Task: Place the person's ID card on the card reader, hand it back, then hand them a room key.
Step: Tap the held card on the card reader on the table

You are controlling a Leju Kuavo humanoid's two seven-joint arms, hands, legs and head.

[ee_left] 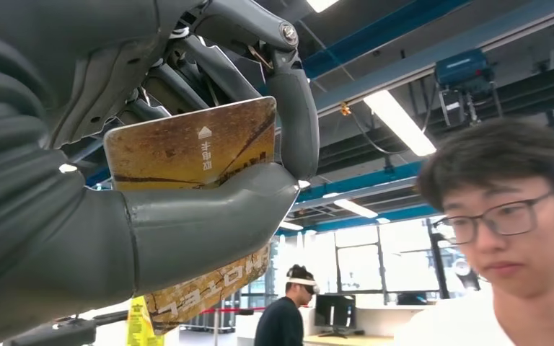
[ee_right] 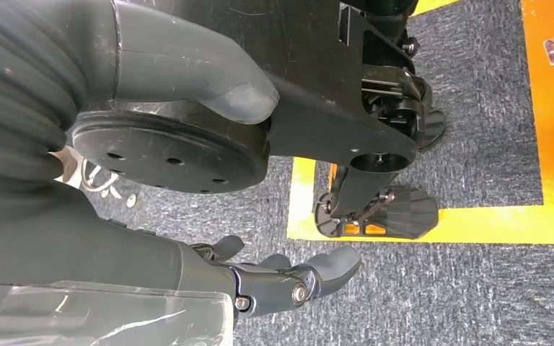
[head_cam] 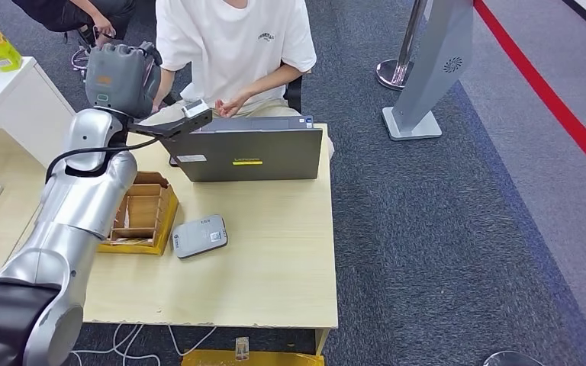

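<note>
Fingers (ee_left: 299,115) and thumb of the robot's left hand (head_cam: 122,76) pinch a brown, gold-patterned card (ee_left: 187,148), raised at the 11 o'clock corner of the worktop (head_cam: 275,267) toward a seated person in a white T-shirt (head_cam: 233,46); whether it is the ID card or the room key cannot be told. The right hand (ee_right: 281,281) hangs over dark carpet with yellow floor tape, its fingers loosely apart and holding nothing. Nearest on the worktop, a grey card reader (head_cam: 198,235) lies flat just at 3 o'clock of a yellow wooden organiser box (head_cam: 141,217). Beyond both stands an open grey laptop (head_cam: 248,152), and past it the person's hands (head_cam: 229,105) rest near the far edge.
</note>
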